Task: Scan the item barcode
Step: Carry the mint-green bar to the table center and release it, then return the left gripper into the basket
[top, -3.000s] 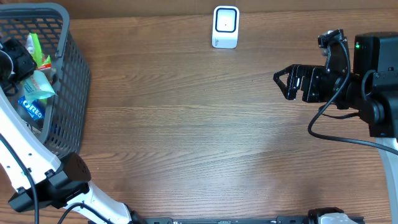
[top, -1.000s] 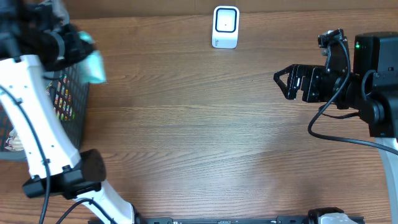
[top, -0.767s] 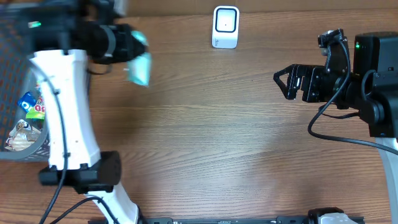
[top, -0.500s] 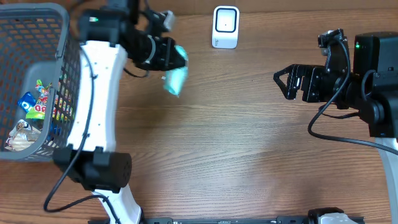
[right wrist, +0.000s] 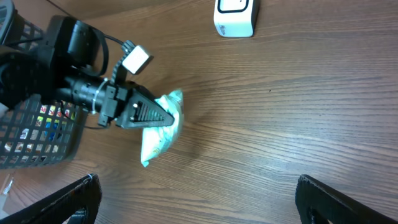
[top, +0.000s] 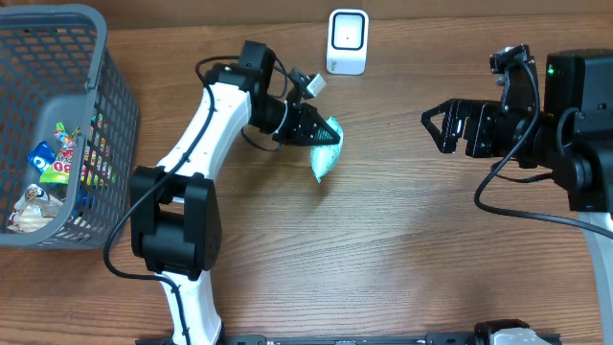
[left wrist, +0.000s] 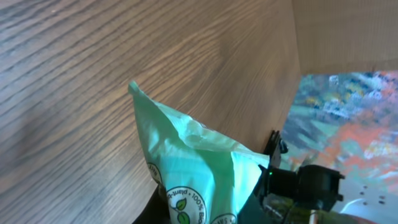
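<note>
A mint-green pouch (top: 326, 158) with round leaf logos hangs well above the wood, pinched at its top by my left gripper (top: 319, 134), which is shut on it. It sits below and slightly left of the white scanner (top: 347, 41) at the far edge. In the left wrist view the pouch (left wrist: 193, 168) fills the lower middle between the dark fingers (left wrist: 157, 208); no barcode shows. The right wrist view shows the pouch (right wrist: 158, 134), the left gripper (right wrist: 149, 115) and the scanner (right wrist: 235, 15). My right gripper (top: 436, 126) stands open and empty at the right.
A grey wire basket (top: 110, 105) with several snack packets stands at the far left, also seen in the right wrist view as the basket (right wrist: 37, 140). The left arm stretches from the front edge across the table's left half.
The left arm has swung right from above the basket across the table, carrying the green pouch to below the scanner. The right arm has not moved.
</note>
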You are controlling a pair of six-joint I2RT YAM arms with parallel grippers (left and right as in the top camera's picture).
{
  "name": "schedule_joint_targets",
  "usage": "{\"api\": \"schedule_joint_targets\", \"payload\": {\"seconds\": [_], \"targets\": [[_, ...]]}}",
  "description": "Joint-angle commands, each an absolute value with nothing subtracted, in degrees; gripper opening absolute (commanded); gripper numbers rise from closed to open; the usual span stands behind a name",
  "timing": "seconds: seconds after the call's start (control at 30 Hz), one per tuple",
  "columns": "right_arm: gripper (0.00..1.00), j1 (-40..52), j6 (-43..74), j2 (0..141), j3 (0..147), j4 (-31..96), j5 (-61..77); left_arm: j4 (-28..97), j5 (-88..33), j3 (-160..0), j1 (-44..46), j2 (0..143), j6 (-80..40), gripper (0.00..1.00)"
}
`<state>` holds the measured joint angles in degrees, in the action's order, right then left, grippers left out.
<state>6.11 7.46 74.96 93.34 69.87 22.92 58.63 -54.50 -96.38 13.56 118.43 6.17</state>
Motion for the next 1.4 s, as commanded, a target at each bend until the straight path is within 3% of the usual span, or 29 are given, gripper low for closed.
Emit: {"api": "schedule_joint_targets", "payload": {"seconds": [0.0,0.07,0.5,0.83,1.13,1.37], "targets": [[1.00,6.4,7.2,74.7,94.7,69.6,22.5,58.0,-55.0,-94.2,14.4,118.0,6.4,0.15],[1.00,6.4,7.2,74.7,94.7,69.6,22.5,58.1,-51.1,-93.4,14.7,118.0,3.6,0.22],[1.00,6.4,7.2,74.7,94.7,69.6,22.5,58.0,-43.9,-92.0,14.8,118.0,-3.4,0.44],[1.00,6.4,7.2,74.7,94.7,70.0,22.5,70.6,-36.4,-104.2,14.6,117.9,-1.2,0.45],[1.00,6.4,7.2,74.7,94.7,70.0,22.5,85.3,-15.3,-131.1,13.3,113.7,-1.5,0.47],[1.00,6.4,7.2,74.7,94.7,70.0,22.6,91.4,-1.2,-144.2,6.3,108.6,-8.6,0.52]]}}
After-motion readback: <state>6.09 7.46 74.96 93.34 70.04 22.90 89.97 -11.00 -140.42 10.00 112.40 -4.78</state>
